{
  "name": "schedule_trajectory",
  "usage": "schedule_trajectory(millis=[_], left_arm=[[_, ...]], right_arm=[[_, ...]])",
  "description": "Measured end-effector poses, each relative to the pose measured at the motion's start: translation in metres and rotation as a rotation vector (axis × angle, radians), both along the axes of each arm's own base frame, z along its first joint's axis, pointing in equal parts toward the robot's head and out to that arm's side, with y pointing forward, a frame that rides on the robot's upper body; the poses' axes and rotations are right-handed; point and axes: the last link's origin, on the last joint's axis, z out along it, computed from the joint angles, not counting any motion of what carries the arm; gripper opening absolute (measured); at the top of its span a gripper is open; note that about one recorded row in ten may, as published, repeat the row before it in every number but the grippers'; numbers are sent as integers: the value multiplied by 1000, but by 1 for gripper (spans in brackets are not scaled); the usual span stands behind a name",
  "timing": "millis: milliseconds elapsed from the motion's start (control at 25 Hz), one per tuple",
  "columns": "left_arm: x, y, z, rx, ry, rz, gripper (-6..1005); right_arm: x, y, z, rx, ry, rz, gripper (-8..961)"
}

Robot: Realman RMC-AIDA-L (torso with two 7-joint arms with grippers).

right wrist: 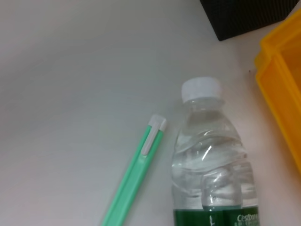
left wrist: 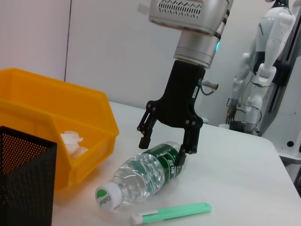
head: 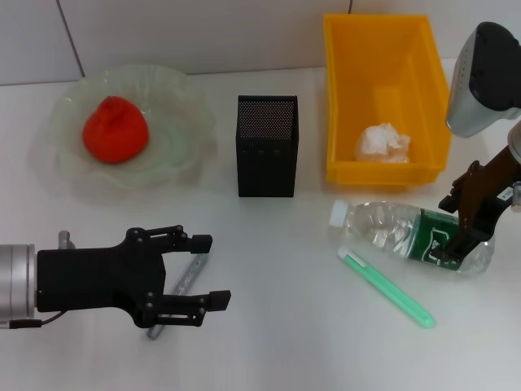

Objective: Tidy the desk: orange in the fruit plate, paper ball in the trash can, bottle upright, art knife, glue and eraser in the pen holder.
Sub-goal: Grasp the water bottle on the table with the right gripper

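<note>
A white humanoid robot stands beyond the white table's far edge.

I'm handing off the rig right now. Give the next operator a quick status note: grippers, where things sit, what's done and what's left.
Right gripper: open, jaws straddling the label end of the lying bottle, not yet closed.
Left gripper: open, hovering over a grey stick-like item, probably the glue.
Done: orange in fruit plate; paper ball in yellow trash can.
Left: stand the bottle upright; put the green art knife and grey item into the pen holder. No eraser visible.
</note>
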Motion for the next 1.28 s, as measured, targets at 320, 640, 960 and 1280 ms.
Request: schedule_trajectory(millis=[320,640,960,1280], left_arm=[[0,0,0,0,0,0,790],[0,0,0,0,0,0,789],[0,0,0,0,0,2,788],[-1,-1,0,-1,0,4,787]], right_arm=[[3,1,-6,-4,-4,-6,831],[8,2,-15,-20,-21,-13,830],[13,2,-21,-28,-32,-13,830],[15,1,-27,-39,-41,-22,828]])
